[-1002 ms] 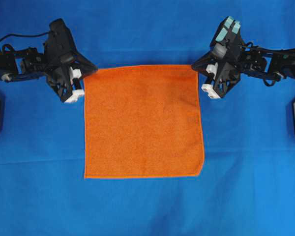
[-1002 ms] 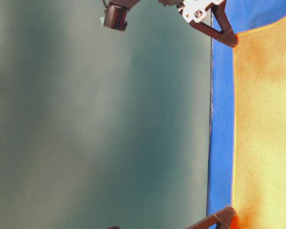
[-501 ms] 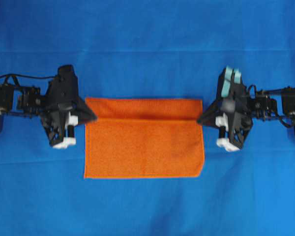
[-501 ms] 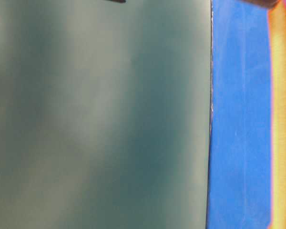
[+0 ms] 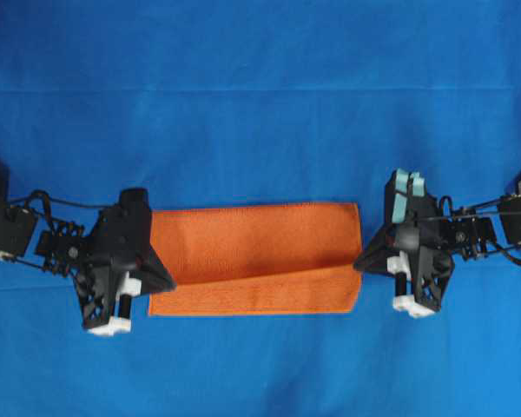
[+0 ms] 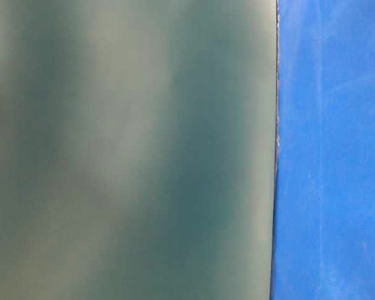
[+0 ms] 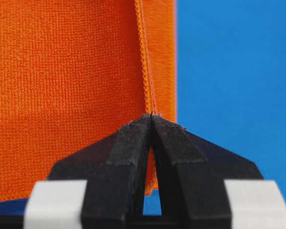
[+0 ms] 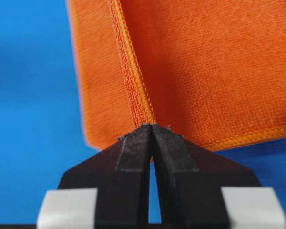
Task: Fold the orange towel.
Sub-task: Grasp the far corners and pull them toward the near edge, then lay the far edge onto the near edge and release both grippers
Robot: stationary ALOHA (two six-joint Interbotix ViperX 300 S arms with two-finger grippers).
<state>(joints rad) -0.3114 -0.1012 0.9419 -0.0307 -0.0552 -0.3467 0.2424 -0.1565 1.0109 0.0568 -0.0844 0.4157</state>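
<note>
The orange towel [image 5: 256, 252], a terry cloth with a stitched hem, lies mid-fold on the blue sheet [image 5: 260, 130] covering the table, its upper layer drawn most of the way toward the near hem. The left tool [image 5: 168, 282] and right tool [image 5: 359, 263] are each pinched tight on a corner of that lifted layer, jaws closed on the hem in both wrist views. The first fold looks nearly complete; the next move calls for laying the carried edge flush on the near edge, then letting go.
</note>
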